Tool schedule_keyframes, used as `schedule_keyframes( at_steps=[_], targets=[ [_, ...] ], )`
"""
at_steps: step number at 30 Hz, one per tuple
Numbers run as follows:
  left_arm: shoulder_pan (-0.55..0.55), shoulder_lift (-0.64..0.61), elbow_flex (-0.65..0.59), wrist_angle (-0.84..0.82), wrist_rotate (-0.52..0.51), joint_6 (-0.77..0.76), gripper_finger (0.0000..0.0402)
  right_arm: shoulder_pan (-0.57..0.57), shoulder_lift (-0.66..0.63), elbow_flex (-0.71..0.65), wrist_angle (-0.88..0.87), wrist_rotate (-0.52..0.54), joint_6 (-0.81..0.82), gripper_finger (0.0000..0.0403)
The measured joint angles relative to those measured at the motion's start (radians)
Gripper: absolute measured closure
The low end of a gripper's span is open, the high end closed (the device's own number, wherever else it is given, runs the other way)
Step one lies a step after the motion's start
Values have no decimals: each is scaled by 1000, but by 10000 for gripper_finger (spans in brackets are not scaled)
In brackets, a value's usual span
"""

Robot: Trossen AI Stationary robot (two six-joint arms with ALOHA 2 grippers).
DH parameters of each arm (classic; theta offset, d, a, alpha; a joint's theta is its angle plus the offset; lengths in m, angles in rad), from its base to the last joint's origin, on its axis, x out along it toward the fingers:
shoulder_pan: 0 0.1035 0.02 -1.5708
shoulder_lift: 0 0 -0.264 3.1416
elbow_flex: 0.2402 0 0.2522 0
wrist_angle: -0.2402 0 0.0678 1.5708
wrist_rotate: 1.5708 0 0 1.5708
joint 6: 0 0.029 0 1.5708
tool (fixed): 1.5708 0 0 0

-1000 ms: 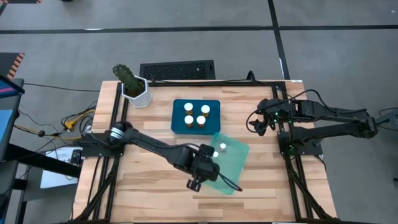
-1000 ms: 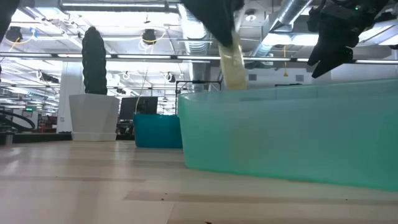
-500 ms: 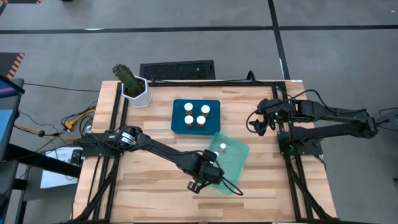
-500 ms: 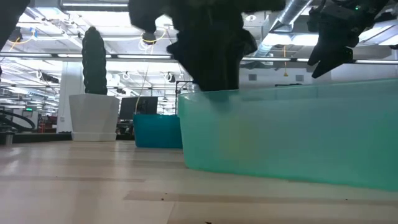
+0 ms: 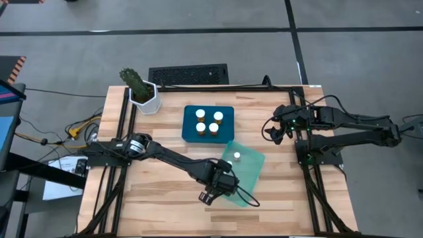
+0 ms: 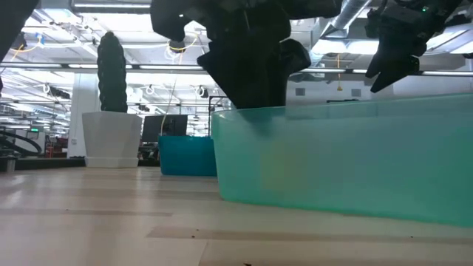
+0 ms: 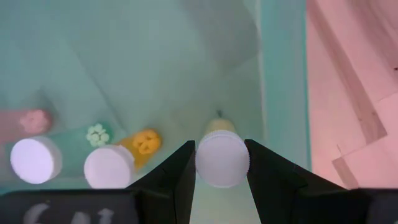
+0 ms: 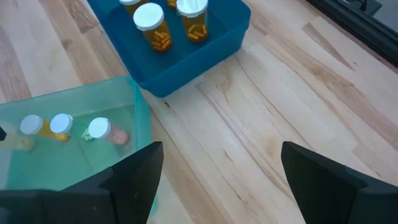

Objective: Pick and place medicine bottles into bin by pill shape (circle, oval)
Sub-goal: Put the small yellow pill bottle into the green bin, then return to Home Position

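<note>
My left gripper (image 7: pixel 221 149) reaches down into the translucent green bin (image 5: pixel 248 173), near its near-left corner, and is shut on a slim pale medicine bottle (image 7: pixel 219 129) with a white cap. Three more capped bottles (image 7: pixel 35 160) (image 7: pixel 109 166) lie on the green bin's floor beside it. The blue bin (image 5: pixel 189 112) behind holds several amber bottles (image 5: pixel 201 127) standing upright. My right gripper (image 5: pixel 269 129) hangs open above the table's right side, away from both bins. My left gripper pinches the bottle's round white cap (image 7: pixel 222 163) between its two fingers, one on each side of the rim. The fingers come steeply from above. The bottle's body hangs below them inside the green bin; whether its base touches the floor cannot be told.
A white hexagonal pot (image 5: pixel 147 99) with a cactus stands at the far left corner. A black keyboard (image 5: pixel 188 74) lies beyond the far edge. Bare wood stretches between the bins and the right arm.
My left gripper has gone down with the pale bottle, from above the green bin's rim to inside the bin, shifting slightly toward the near edge. The bottle now shows only dimly through the bin's wall in the low view.
</note>
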Motion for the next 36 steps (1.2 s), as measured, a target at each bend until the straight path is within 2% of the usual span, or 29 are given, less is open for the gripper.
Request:
schedule_keyframes(
  at_steps=[12, 20, 25, 31, 36],
  targets=[
    [0, 0, 0, 11, 2, 8, 276, 0, 0, 0, 0, 0, -3, 69],
    [0, 0, 0, 12, 1, 2, 220, 0, 0, 0, -1, 0, -3, 69],
    [0, 0, 1, 11, -22, -20, 201, 0, 0, 0, -1, 0, -3, 69],
    [0, -2, 61, -17, -25, -29, 195, 0, 0, 0, -1, 0, -3, 69],
    [0, -2, 162, -91, -25, -42, 195, 0, 0, 0, -1, 0, -3, 69]
  ],
)
